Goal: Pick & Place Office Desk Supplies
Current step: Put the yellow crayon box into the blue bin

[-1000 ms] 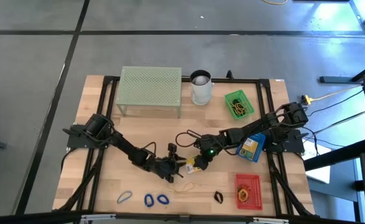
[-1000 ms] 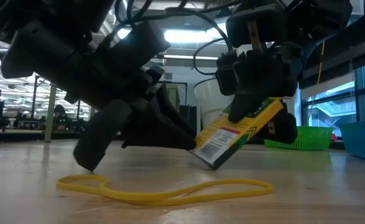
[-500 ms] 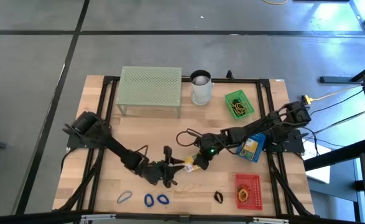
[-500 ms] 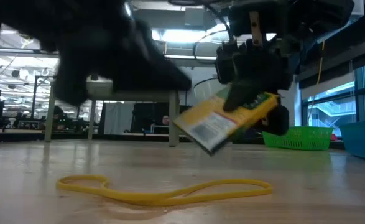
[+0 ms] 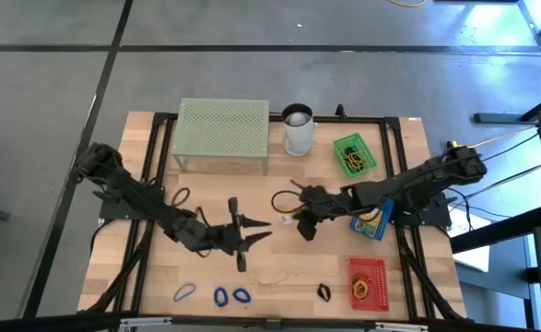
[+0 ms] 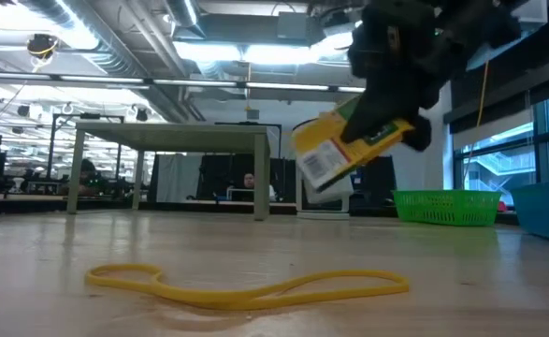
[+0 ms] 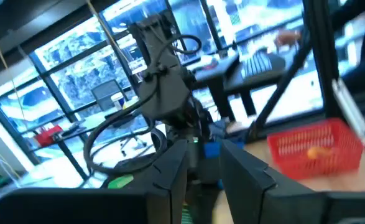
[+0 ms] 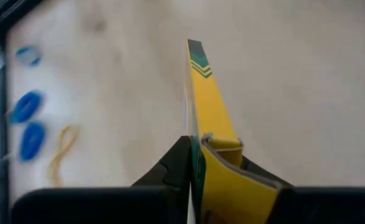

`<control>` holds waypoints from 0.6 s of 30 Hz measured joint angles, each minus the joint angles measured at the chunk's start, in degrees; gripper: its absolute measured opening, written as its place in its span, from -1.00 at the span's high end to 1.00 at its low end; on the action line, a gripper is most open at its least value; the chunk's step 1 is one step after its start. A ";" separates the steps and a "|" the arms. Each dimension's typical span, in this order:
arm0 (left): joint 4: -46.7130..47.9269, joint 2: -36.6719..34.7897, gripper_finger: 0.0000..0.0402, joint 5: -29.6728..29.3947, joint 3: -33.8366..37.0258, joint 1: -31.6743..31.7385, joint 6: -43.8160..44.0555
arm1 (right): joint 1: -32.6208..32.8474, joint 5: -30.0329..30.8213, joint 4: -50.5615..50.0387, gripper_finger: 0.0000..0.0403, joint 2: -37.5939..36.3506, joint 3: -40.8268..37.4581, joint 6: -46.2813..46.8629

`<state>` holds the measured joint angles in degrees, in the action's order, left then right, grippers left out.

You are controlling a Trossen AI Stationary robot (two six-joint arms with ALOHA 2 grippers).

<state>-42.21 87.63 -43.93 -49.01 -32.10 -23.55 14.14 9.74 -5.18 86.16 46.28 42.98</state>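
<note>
Judging progress, I'd say I'm midway: my right hand (image 5: 303, 221) pinches a yellow card pack (image 6: 349, 150) clear of the bench (image 5: 205, 198), not yet placed. The pack hangs edge-on in the wrist view, its long axis running straight out past the fingers, tilted in the low view. My left hand (image 5: 242, 238) waits spread, holding nothing. Left to do: the yellow rubber band (image 6: 241, 283), blue bands (image 5: 219, 296) and a black binder clip (image 5: 324, 292).
</note>
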 joint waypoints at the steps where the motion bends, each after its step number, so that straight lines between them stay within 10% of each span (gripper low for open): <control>1: 0.12 -0.73 0.56 0.01 0.00 0.00 1.36 | 0.04 2.48 -1.51 0.77 -1.41 0.00 -0.09; 9: 3.71 -1.51 0.57 0.05 0.00 -0.15 4.80 | 2.70 20.29 -7.32 0.78 -12.97 0.00 -3.21; 18: 5.24 -1.50 0.57 0.05 0.00 -0.15 4.83 | 6.13 20.04 -22.10 0.78 -22.46 0.00 6.20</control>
<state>-36.97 86.13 -43.88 -49.01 -32.25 -18.72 20.27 29.78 -27.28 63.70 46.28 49.18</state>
